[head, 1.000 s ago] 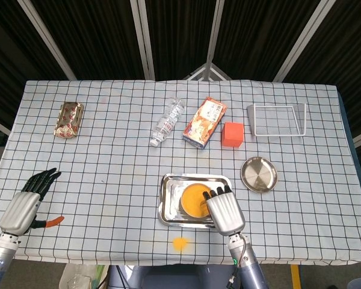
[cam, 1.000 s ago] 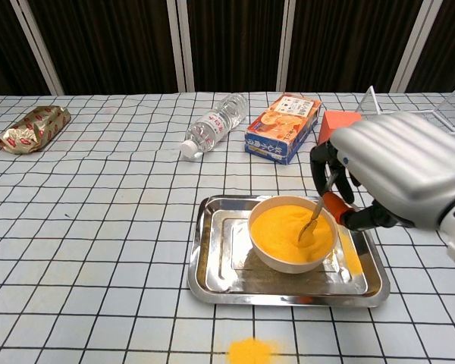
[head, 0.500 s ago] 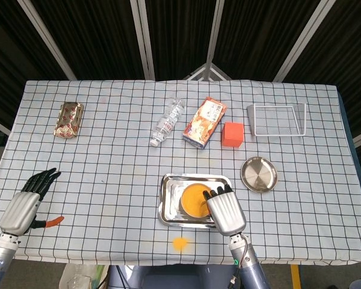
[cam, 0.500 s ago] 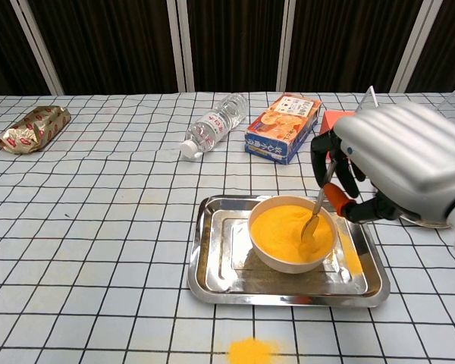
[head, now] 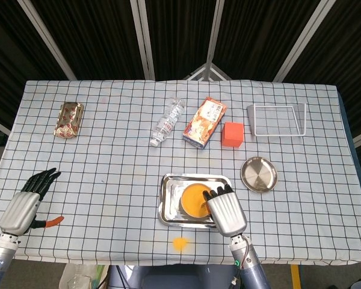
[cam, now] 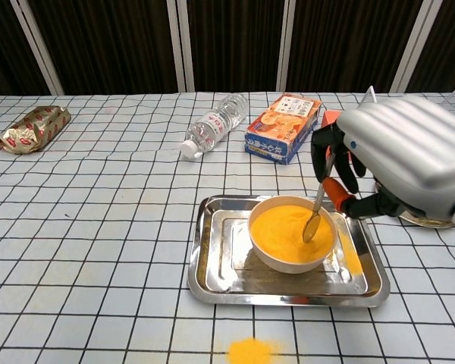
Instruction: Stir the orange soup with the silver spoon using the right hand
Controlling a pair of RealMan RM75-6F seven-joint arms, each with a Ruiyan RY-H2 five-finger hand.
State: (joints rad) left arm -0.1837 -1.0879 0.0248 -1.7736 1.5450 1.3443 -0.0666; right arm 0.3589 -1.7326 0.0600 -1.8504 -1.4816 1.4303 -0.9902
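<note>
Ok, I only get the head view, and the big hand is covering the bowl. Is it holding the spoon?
Observer: Yes. In the chest view the right hand pinches the silver spoon by its handle.
Operator: Is the spoon in the soup?
Observer: Its tip is dipped into the orange soup, near the right side of the bowl.
Operator: Is there any mess in the tray?
Observer: There is an orange smear on the metal tray, just right of the bowl.
</note>
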